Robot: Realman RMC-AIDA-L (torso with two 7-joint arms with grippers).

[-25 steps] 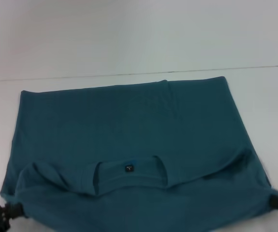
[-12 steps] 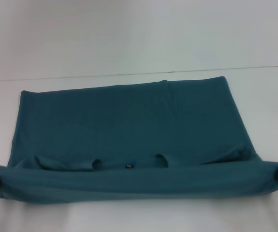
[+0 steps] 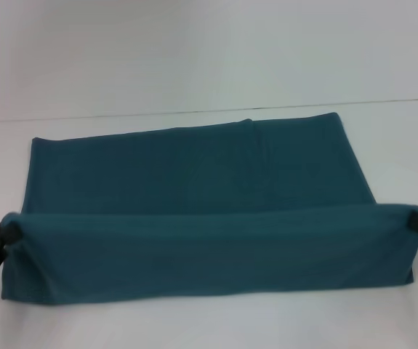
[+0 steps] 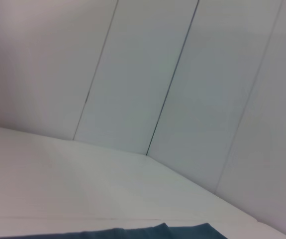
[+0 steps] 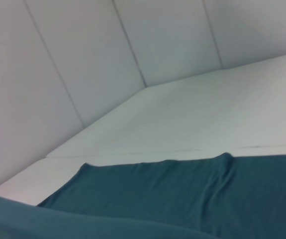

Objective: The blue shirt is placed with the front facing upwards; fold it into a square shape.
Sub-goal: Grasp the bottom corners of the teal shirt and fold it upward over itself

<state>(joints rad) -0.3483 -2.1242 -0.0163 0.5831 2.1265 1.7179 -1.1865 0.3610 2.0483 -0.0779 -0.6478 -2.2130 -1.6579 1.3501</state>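
Observation:
The blue shirt (image 3: 194, 167) lies spread on the white table (image 3: 194, 320), its far part flat. Its near edge is lifted into a taut raised band (image 3: 209, 251) stretched between both grippers, hanging down toward me. My left gripper (image 3: 3, 233) pinches the band's left corner, and my right gripper (image 3: 416, 219) pinches its right corner. Collar and label are hidden behind the raised cloth. The right wrist view shows the flat far part of the shirt (image 5: 192, 189). Only a thin strip of the shirt (image 4: 157, 232) shows in the left wrist view.
A thin seam (image 3: 194, 113) crosses the table just beyond the shirt's far edge. Panelled white walls (image 4: 182, 74) stand behind the table. Bare tabletop shows in front of the hanging cloth and to both sides.
Both grippers rose and moved away from me with the shirt's near edge. The sagging fold became a taut raised band, and the collar and label went out of sight.

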